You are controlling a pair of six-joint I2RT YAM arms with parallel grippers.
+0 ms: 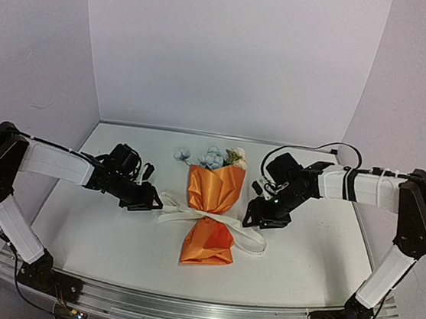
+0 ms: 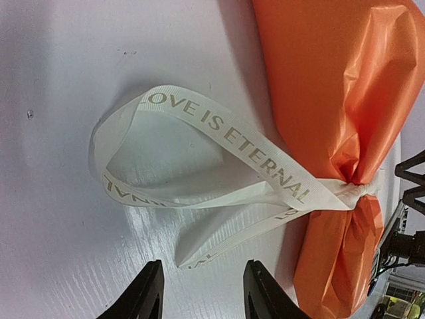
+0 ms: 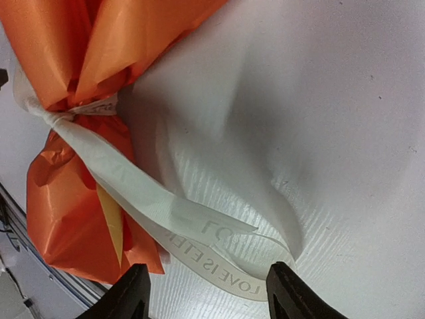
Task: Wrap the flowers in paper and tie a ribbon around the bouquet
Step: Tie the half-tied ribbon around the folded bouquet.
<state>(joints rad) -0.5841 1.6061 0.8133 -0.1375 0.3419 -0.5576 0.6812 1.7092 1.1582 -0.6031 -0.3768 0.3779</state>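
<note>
The bouquet lies in the middle of the table, its orange paper (image 1: 213,194) cinched at the waist by the cream ribbon (image 1: 204,220). The flowers (image 1: 213,157) stick out at the far end. My left gripper (image 1: 153,199) sits just left of the ribbon's left loop, and in the left wrist view it (image 2: 202,292) is open with nothing between its fingers. The ribbon (image 2: 226,136) forms a loop ahead of it, with a loose tail ending just short of the fingertips, beside the paper (image 2: 332,86). My right gripper (image 1: 253,216) (image 3: 207,292) is open, and a curl of the ribbon (image 3: 126,176) lies ungripped between its fingers, next to the paper (image 3: 66,219).
White walls close in the back and sides of the white table (image 1: 111,240). An aluminium rail (image 1: 196,311) runs along the near edge, where both arm bases are bolted. A black cable (image 1: 306,149) arcs above the right arm.
</note>
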